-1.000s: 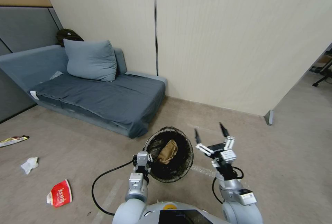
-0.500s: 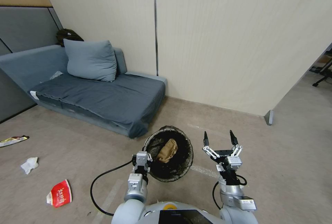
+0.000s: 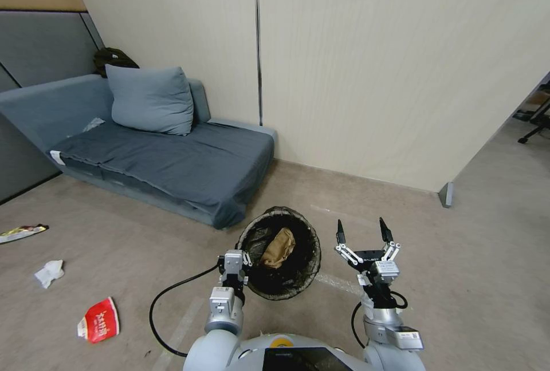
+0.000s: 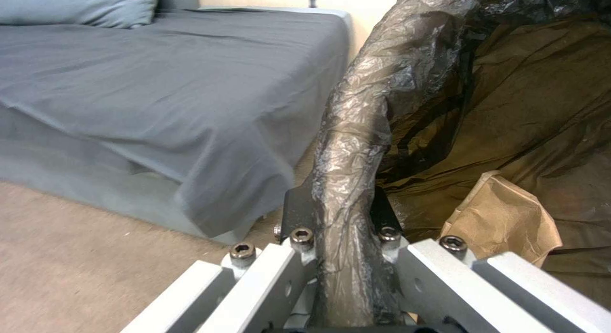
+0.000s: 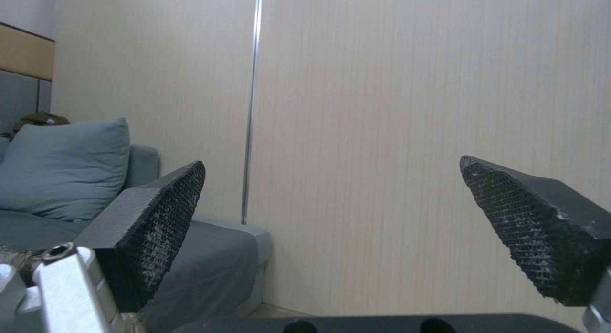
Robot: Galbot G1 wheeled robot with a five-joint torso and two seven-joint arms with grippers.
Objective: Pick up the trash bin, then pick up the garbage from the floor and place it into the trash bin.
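Observation:
The trash bin [image 3: 304,277], round and lined with a dark bag, hangs in front of me with a tan paper piece [image 3: 277,249] inside. My left gripper [image 3: 234,261] is shut on the bin's rim [image 4: 347,171], the bag-covered edge pinched between its fingers. Beside the bin on its right, my right gripper [image 3: 360,231] stands open and empty, fingertips pointing up. Garbage lies on the floor at the left: a red-and-white wrapper [image 3: 99,320], a white tissue wad [image 3: 49,272] and a long wrapper [image 3: 22,232].
A grey sofa [image 3: 166,162] with a cushion [image 3: 150,99] stands against the wall behind the bin. A black cable [image 3: 172,296] loops from my left arm. Bare carpet stretches to the right, past a partition foot [image 3: 446,193].
My right gripper has dropped and drawn back toward me, staying open. The left gripper and the bin have held still.

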